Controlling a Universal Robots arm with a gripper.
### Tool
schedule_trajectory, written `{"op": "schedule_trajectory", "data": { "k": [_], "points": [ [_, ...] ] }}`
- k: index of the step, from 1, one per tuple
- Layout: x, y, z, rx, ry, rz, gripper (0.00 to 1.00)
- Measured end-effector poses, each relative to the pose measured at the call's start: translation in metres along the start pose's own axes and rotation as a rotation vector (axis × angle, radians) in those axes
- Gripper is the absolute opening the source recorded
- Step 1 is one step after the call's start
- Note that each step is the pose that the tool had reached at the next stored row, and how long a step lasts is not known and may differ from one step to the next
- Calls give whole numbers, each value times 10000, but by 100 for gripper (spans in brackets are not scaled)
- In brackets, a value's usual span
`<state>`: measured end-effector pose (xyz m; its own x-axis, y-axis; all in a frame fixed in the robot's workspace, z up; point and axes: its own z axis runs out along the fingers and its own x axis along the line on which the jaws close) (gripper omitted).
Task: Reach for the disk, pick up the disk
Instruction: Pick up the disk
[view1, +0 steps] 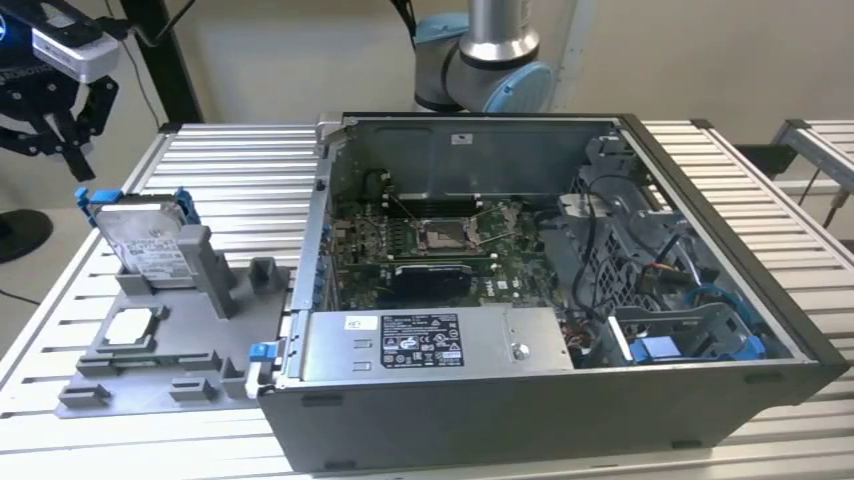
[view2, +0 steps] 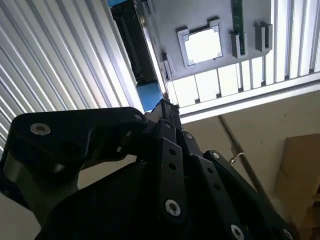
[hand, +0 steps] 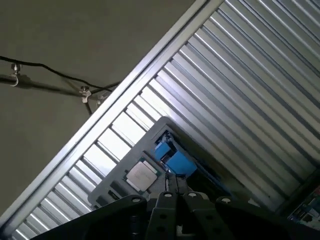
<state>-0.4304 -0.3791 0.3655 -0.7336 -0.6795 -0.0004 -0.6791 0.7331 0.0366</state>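
In the exterior view, the gripper (view1: 67, 150) is hanging at the upper left of the frame, its fingers appearing drawn together and gripping nothing. The disk (view1: 140, 238) is leaning in a grey holder (view1: 200, 350) below and slightly right of it, not touching, with its long axis running toward the lower right.

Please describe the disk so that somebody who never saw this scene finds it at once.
At the exterior view's left, beside the open computer case, lies a grey fixture. The disk stands tilted at its far end. Unlike the flat white chip nearby, it is silver with a blue bracket.
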Motion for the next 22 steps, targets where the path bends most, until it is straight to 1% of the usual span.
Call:
{"op": "schedule_trajectory", "data": {
  "k": [22],
  "points": [
    [0,0,0,12,130,-3999,0]
  ]
}}
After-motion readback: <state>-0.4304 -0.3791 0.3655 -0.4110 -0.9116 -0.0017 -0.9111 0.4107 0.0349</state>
